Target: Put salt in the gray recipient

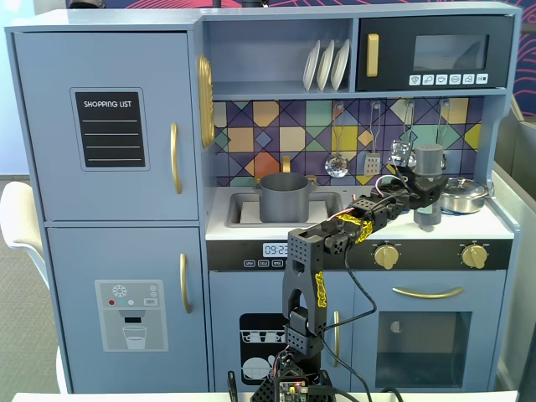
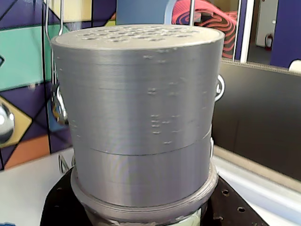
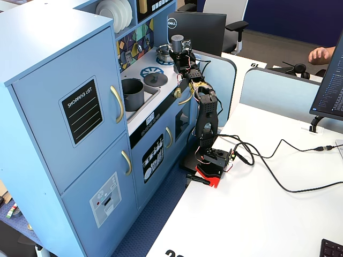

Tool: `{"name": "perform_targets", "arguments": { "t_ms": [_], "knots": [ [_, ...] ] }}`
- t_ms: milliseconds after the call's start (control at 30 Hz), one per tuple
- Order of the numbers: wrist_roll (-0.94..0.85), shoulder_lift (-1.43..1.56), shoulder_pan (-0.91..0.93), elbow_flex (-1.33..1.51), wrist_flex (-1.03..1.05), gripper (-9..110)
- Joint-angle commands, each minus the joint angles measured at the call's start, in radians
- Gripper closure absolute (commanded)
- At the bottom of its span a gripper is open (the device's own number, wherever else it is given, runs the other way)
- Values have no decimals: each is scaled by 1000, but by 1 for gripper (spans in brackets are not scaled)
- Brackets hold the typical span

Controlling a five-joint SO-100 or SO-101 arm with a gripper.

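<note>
kitchen: blue painted toy unit; arm stands in front so it can reach the counter
gray recipient: matte straight-walled pot, sits in the sink at centre, open top ready for pouring
salt: ridged dark-gray cylinder, holed top; upright above the hob, right of the pot, well apart
gripper: clamped round the salt's lower body; lift looks done, carry left pending

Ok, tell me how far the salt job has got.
Done: the tall slim dark-gray salt shaker is gripped and lifted off the stove top, upright, at the right of a fixed view. In hand: carrying it. Left: move it left over the matte gray cylindrical pot in the sink and shake; nothing has reached the pot yet.
</note>
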Motion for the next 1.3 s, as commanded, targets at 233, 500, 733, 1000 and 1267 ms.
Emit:
{"name": "perform_targets", "arguments": {
  "t_ms": [233,500,733,1000,1267],
  "knots": [
    [-23,21,-20,77,-64,101],
    [-89,32,-11,126,-84,72],
    [-78,66,9,138,-97,52],
    [-101,201,52,207,-52,48],
    [-110,796,101,471,591,62]
  ]
}}
